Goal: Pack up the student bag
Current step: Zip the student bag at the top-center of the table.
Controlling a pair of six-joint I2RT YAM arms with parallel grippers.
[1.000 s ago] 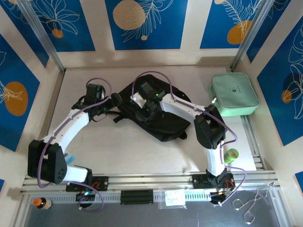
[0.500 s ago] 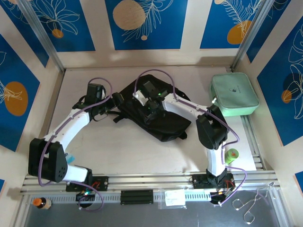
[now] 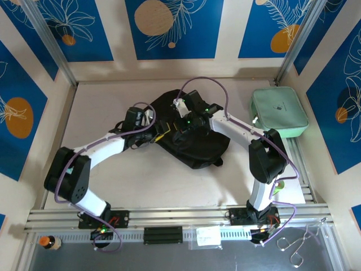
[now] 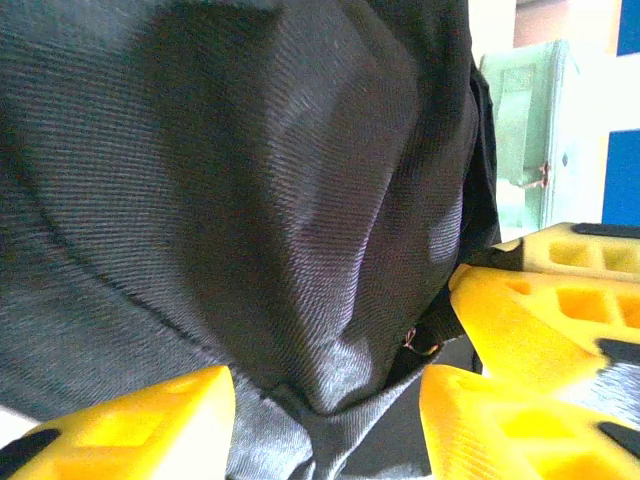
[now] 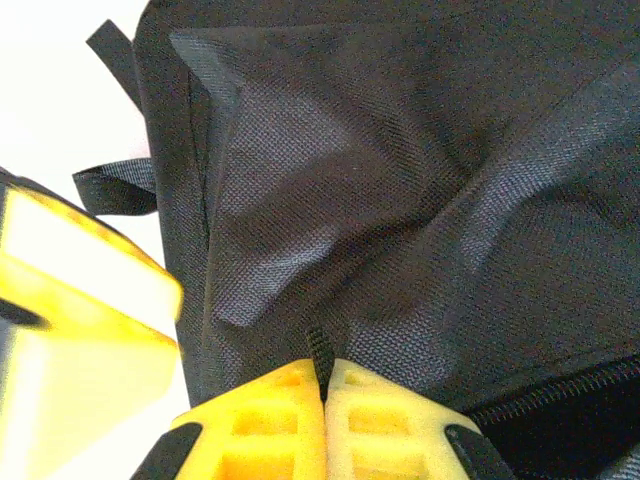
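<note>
Now that the right tool [image 5: 323, 385] has pinched shut on a thin black tab [image 5: 318, 348] of the large black soft fabric backpack [image 3: 203, 149] on the counter [image 3: 158, 180], our left tool [image 4: 325, 400] has arrived, apart astride a fold. We expect unzipping next.

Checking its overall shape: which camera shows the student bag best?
Top external: the student bag appears nearly whole, outline included. The wrist views give close-up black fabric; the right wrist adds straps and a zipper.
</note>
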